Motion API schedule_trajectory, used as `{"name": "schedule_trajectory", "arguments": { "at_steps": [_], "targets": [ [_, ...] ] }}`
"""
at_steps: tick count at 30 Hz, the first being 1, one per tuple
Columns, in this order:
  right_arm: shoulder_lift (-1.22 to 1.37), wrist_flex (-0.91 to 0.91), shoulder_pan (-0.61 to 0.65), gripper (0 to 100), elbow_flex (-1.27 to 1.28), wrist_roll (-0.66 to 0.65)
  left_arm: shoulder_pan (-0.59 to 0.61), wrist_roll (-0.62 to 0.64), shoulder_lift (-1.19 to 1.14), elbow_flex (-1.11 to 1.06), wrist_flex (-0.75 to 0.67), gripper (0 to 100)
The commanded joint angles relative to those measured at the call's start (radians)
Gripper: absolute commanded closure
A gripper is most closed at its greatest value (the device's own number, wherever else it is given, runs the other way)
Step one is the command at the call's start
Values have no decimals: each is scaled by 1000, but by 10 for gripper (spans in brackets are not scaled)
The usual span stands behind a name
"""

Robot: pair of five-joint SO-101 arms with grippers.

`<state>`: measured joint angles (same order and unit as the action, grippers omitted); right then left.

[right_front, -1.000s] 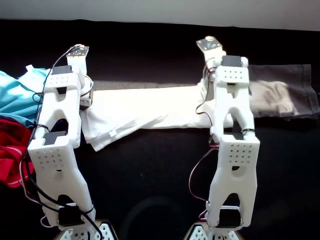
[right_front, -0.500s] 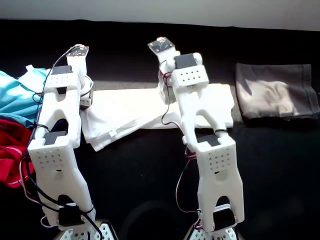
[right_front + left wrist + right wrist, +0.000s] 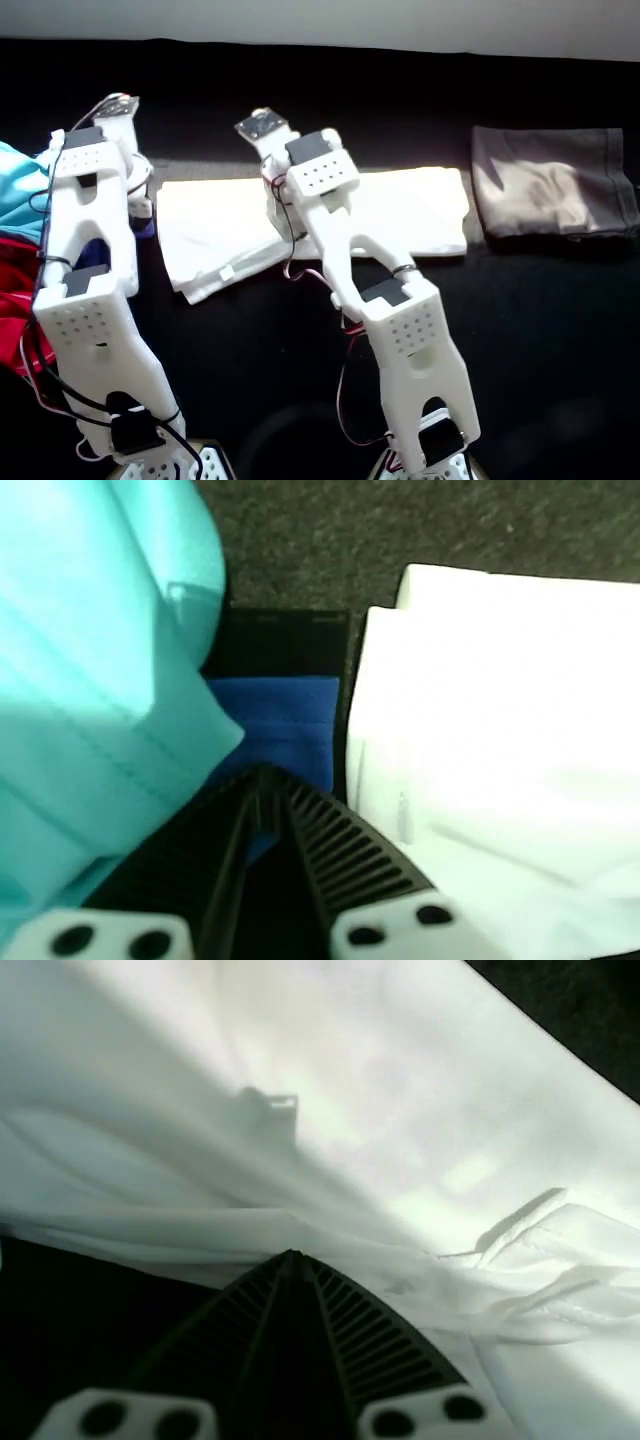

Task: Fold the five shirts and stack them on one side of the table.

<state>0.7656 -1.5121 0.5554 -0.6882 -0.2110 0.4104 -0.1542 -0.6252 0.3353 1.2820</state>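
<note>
The turquoise shirt [image 3: 15, 190] and red shirt [image 3: 10, 300] are cut off at the left edge. The left gripper [image 3: 265, 777] is seen closed over a blue shirt [image 3: 282, 720]. The right gripper [image 3: 290, 1258] is closed on the white shirt [image 3: 410, 210], mid-table; its tag [image 3: 226, 268] cannot be read. A grey shirt [image 3: 555, 195] is seen folded at the right

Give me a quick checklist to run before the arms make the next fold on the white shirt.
1. Grey shirt folded and set aside: ok.
2. White shirt lying flat: not ok, one corner is rumpled.
3. Right pincer holding the white shirt: cannot tell.
4. Left pincer over the white shirt: not ok, it sits over blue cloth beside it.
5. Teal shirt and red shirt folded: not ok, both heaped.
</note>
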Motion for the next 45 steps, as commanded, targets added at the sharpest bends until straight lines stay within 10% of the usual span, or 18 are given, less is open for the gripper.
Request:
{"name": "schedule_trajectory", "arguments": {
  "at_steps": [1,10,21,45],
  "targets": [
    [-13,-33,19,992,18,-3,99,0,24,39,11,991],
    [-71,-251,82,992,-61,0,168,5,-18,39,37,991],
    [-414,-251,-101,992,-177,6,7,29,-24,219,443,902],
    [-1198,-120,-430,992,671,-81,-88,160,-179,189,385,805]
  ]
}}
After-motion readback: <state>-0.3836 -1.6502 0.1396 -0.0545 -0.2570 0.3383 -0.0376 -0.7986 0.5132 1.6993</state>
